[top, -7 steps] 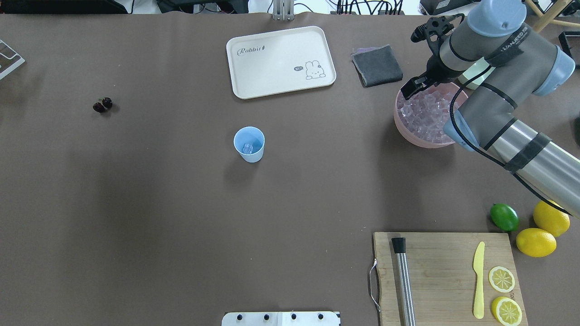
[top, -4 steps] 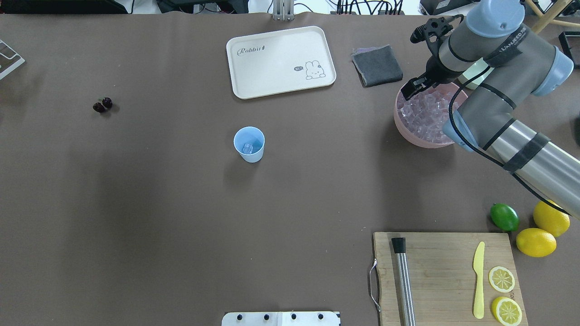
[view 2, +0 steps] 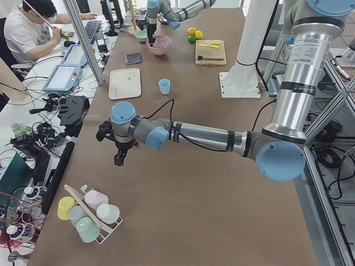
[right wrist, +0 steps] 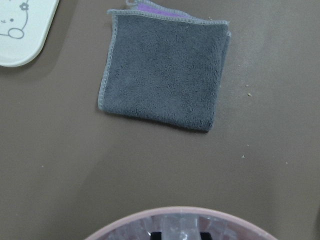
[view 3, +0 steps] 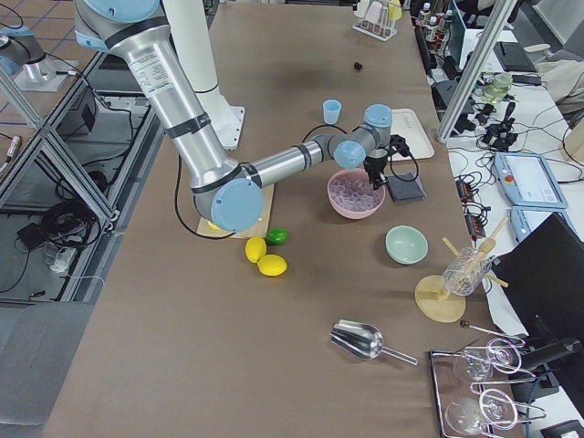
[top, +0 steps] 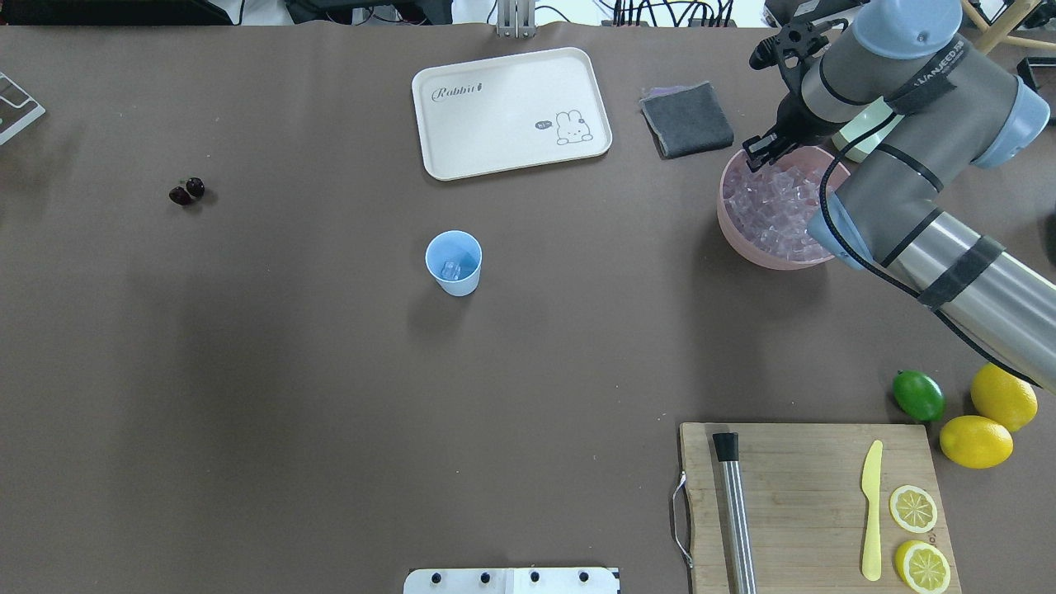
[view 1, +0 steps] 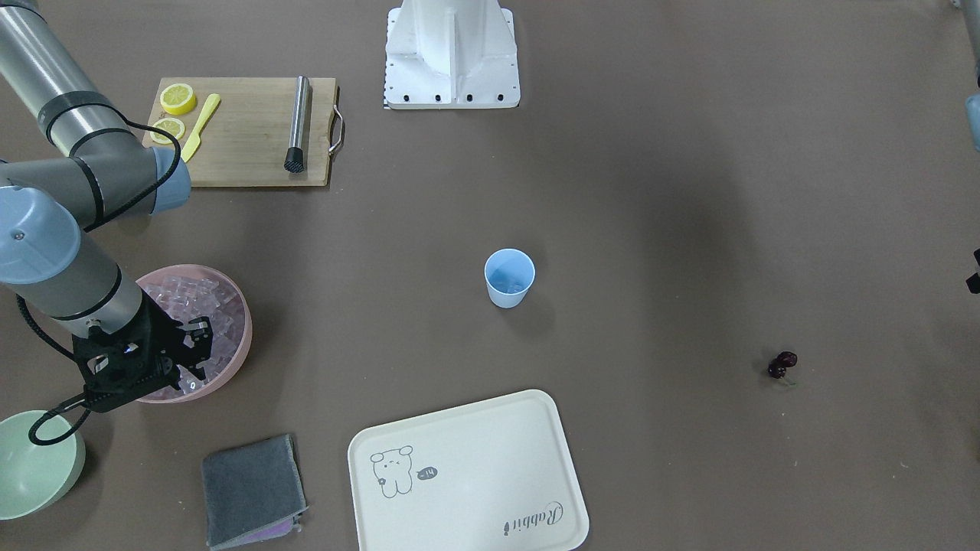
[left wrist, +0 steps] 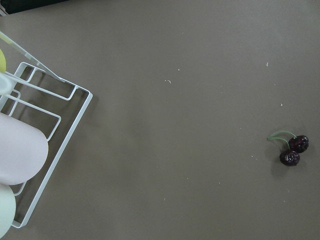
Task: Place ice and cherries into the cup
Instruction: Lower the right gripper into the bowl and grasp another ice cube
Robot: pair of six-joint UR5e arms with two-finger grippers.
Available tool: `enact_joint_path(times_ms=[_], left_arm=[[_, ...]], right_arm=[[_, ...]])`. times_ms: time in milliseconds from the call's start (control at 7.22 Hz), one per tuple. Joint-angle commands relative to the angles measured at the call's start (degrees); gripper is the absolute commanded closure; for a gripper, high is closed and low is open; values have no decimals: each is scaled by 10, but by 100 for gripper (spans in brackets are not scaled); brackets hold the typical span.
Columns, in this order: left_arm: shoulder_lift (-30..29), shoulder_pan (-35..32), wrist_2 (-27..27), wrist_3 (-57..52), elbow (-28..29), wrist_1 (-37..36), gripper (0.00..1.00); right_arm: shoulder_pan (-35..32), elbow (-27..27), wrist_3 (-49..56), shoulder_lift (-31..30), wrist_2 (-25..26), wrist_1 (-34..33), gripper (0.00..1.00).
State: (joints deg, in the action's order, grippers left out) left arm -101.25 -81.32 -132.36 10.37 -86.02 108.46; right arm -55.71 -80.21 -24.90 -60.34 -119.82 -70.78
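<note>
Ice (top: 775, 210) in the pink bowl (top: 729, 234): likely hard, slick, light; grip opposing flat faces. Right pincer (top: 756, 153), upper right overhead, flanks one cube; clamping: cannot tell.

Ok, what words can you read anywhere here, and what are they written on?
"Rabbit" on the cream tray, near one corner.
The bunny's little speech bubble on the tray: too small to read.
Printed letters on the black strap of the right arm: too blurred to read for sure.

A robotics lab: aluminium framing (view 2: 84, 41), loose cables (view 3: 59, 219), an operator (view 2: 25, 30) seated nearby
</note>
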Motion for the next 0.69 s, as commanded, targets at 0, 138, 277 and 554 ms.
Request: enact_joint_path(times_ms=[0, 138, 277, 554], left_arm=[[0, 0, 0, 0, 1, 0, 2], [0, 0, 0, 0, 1, 0, 2], [0, 0, 0, 0, 1, 0, 2], [0, 0, 0, 0, 0, 0, 2]], right_arm=[[-2, -4, -6, 2, -1, 0, 84], [-2, -16, -13, 1, -3, -3, 92], [-4, -46, -17, -7, -14, -8, 100], [13, -118, -60, -6, -10, -69, 100]])
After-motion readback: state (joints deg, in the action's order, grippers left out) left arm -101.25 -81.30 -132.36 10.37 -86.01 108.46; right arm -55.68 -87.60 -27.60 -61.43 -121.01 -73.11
